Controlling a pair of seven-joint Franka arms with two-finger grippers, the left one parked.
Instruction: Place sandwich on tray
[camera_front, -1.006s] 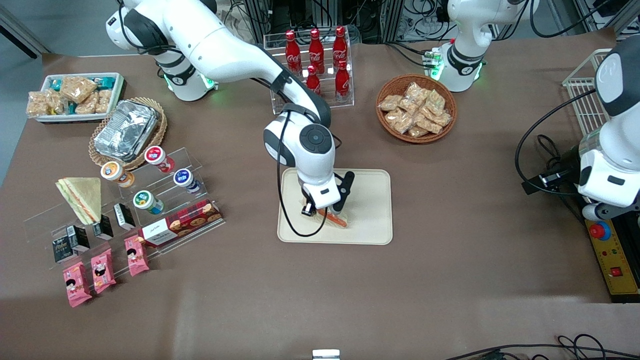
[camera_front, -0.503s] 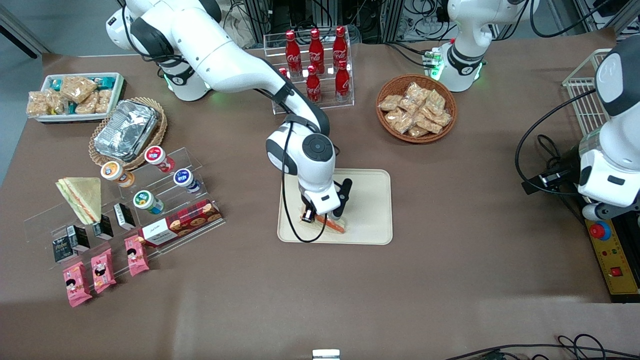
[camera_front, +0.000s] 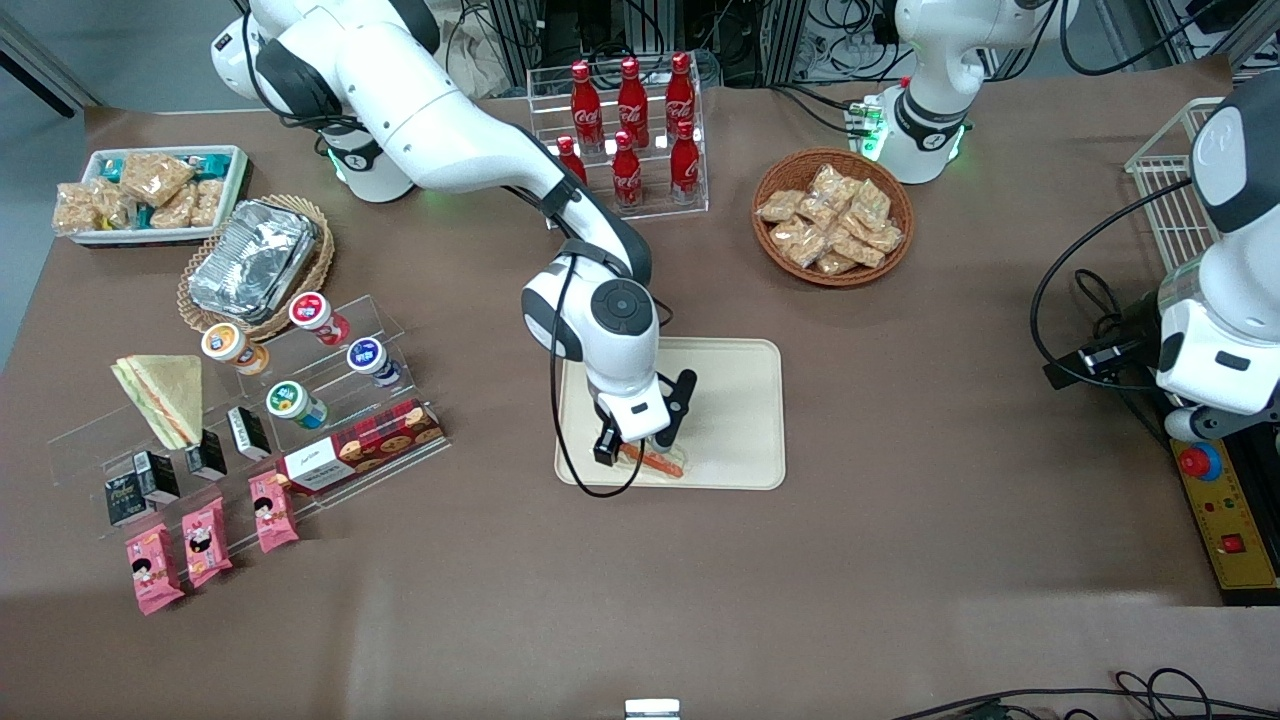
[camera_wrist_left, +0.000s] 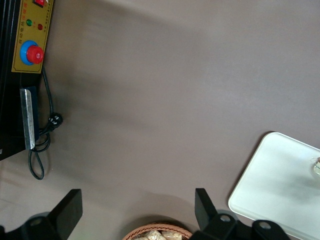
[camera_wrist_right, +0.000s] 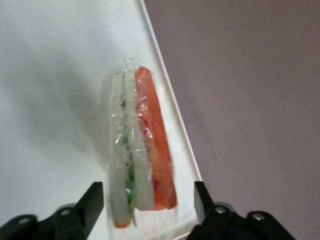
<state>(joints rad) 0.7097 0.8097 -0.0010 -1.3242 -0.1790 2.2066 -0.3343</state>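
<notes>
Even overhead light; soft shadows; slightly blurred wrist views

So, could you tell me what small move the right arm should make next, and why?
Probably lift the tool straight up and clear. The sandwich lies on the tray near its rim, and the wrist view shows the fingers spread to either side of it without touching, so it looks released and nothing remains to hold.

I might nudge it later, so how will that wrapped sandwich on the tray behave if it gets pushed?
The sandwich stands on a narrow edge, so it may tip. Its clear film looks slippery on the smooth tray. The open gripper straddles it.
</notes>
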